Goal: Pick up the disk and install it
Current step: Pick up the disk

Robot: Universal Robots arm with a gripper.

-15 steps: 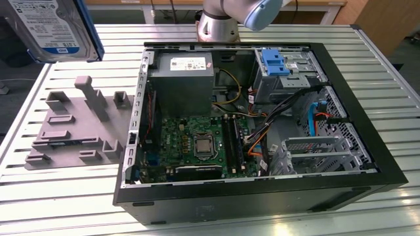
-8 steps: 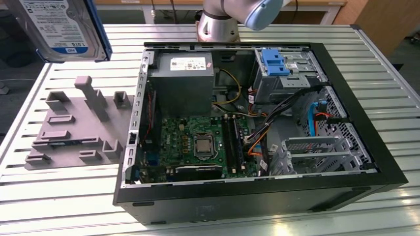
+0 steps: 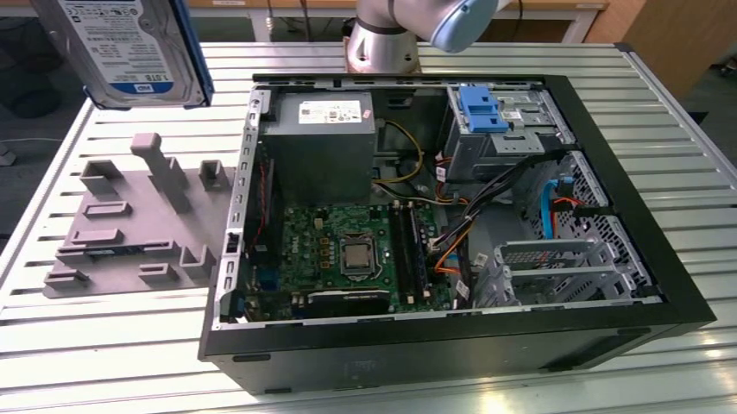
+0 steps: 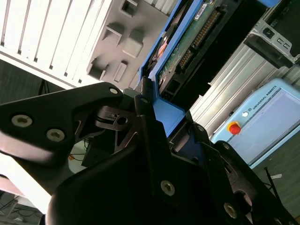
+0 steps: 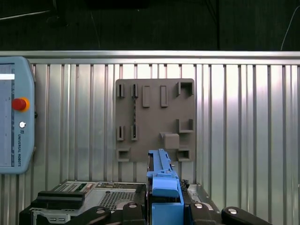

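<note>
step: carry | gripper (image 5: 165,208) clamped on disk (image 3: 133,52) | disk aloft at 10 o'clock from case (image 3: 679,285), above fixture (image 3: 127,216) | judged: firm grip, disk square, clear of case wall

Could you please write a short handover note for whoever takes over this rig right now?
Gripper: the gripper is shut on the disk.
Where things are: the disk is held in the air at the exterior view's left, lifted off the grey fixture block and outside the open computer case.
Done: the disk is picked up.
Left: installation; the disk is not yet in the case.
</note>
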